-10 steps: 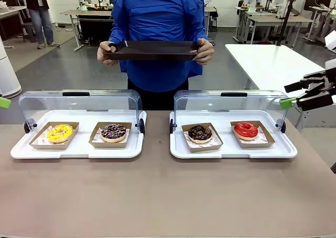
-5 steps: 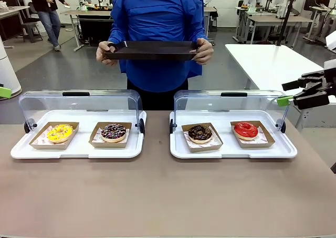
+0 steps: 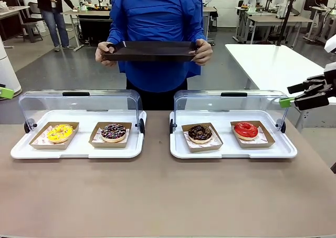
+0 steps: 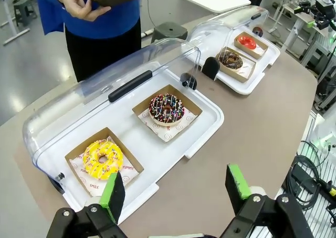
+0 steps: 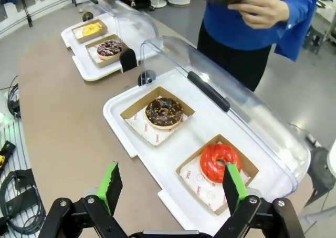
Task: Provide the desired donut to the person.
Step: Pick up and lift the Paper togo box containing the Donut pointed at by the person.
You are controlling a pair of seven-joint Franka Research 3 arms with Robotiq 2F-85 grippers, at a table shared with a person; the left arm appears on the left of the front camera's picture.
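The person (image 3: 155,17) in a bright blue top stands at the far side, holding a dark flat tray (image 3: 151,51) in both hands at chest height. Four donuts lie in paper boats: yellow (image 3: 60,132), chocolate with sprinkles (image 3: 113,132), dark chocolate (image 3: 200,133) and red (image 3: 245,129). My left gripper (image 4: 176,188) hovers open above the table's left end, near the yellow donut (image 4: 102,158). My right gripper (image 5: 170,188) hangs open over the right end, just short of the red donut (image 5: 220,162). At the front view's right edge the right gripper (image 3: 291,95) is beside the right lid.
Two white display trays (image 3: 79,151) (image 3: 233,153) sit side by side, their clear domed lids (image 3: 79,104) (image 3: 231,104) swung open towards the person. The brown table (image 3: 157,196) in front of them is bare. Another white table (image 3: 268,62) stands behind on the right.
My right gripper has barely moved. The left gripper's green pad at the left edge has risen slightly. The person has kept the tray at about the same height.
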